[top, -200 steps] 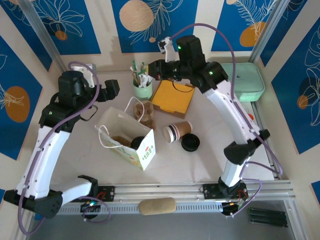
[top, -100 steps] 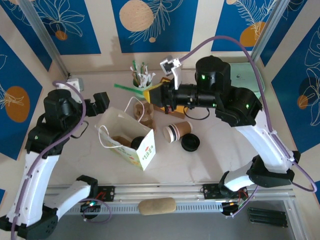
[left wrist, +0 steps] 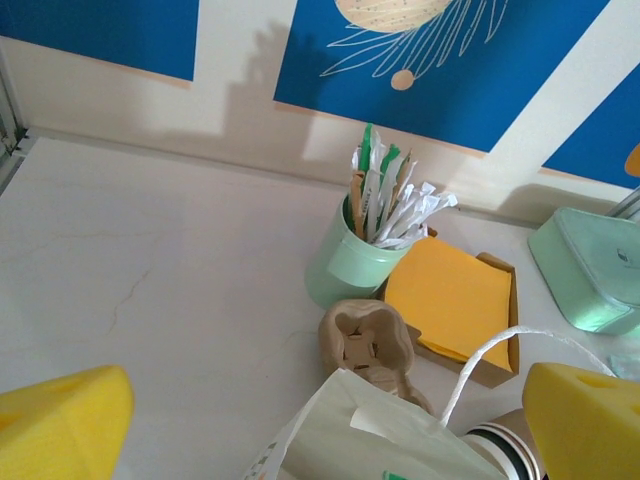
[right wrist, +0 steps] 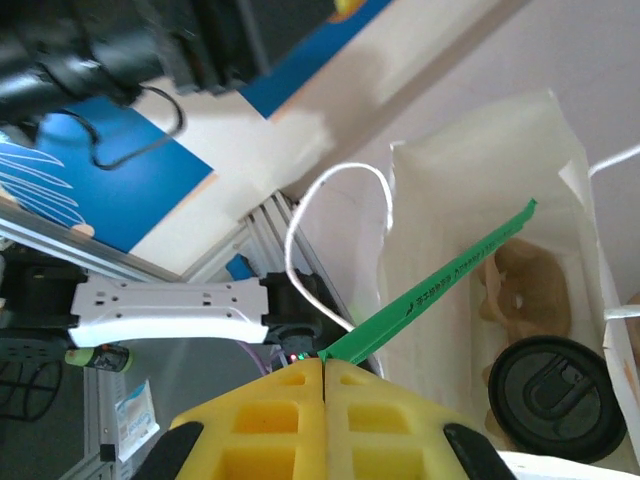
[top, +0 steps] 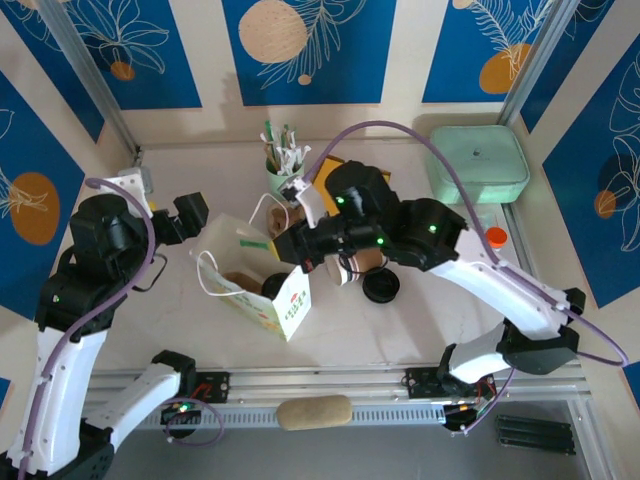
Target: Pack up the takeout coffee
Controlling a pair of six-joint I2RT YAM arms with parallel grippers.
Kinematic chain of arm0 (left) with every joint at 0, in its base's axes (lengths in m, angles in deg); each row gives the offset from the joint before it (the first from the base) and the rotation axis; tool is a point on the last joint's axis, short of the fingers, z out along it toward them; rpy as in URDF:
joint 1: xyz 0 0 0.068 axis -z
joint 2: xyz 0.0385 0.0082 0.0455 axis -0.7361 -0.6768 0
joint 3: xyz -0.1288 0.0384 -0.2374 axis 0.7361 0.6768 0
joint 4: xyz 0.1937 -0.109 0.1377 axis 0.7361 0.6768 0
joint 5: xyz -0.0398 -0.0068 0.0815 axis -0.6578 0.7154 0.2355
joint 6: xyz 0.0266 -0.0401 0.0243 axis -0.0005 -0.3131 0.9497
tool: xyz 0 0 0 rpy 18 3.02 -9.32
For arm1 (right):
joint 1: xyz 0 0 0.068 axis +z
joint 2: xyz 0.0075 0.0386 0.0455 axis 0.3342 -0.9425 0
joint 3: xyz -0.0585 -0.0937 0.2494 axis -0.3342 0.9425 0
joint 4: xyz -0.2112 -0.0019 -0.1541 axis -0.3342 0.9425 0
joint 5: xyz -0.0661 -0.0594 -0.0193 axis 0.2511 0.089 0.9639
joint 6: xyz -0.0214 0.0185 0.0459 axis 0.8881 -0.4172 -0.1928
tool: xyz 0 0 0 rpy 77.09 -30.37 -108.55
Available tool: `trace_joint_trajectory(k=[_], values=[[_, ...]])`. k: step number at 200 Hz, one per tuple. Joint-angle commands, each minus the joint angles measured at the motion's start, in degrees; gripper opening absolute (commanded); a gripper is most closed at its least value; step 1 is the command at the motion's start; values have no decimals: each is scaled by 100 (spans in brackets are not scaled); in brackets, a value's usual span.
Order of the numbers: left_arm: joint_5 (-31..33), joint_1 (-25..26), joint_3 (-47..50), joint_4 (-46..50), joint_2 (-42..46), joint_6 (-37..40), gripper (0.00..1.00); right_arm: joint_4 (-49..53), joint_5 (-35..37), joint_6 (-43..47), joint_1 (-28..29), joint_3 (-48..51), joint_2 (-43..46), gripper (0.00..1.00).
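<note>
The takeout coffee point(top: 366, 262) is a kraft-brown cup lying on its side right of the white paper bag point(top: 290, 300), partly under my right arm; its banded rim point(left wrist: 510, 452) shows in the left wrist view. Beside it on the table lies a black lid point(top: 381, 287). My right gripper point(top: 284, 243) is over the bag's mouth, shut point(right wrist: 325, 362) on a green wrapped straw point(right wrist: 430, 290) that slants above the bag's inside point(right wrist: 450, 200). My left gripper point(top: 190, 212) hangs open point(left wrist: 320, 440) left of the bag, holding nothing.
A pulp cup carrier point(right wrist: 520, 285) and a second black lid point(right wrist: 555, 385) lie inside the bag. Behind the bag are another carrier point(left wrist: 368, 340), the mint-green cup of utensils point(top: 285, 172), orange napkins in a box point(left wrist: 455, 300) and a mint container point(top: 478, 160).
My right arm has swung from the utensil cup at the back down to the bag's mouth, carrying the green straw. My left arm has pulled back toward the left.
</note>
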Motion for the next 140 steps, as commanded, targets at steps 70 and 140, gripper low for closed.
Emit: trace_joint_trajectory(k=[70,140], values=[[-538,-52,89,-146,-278,-116,100,-58,-400,-213,-927,271,264,40],[-799,-58,116,-450,-608,-132,100,-927,-1726,-1004,-3500,1964,-105,59]])
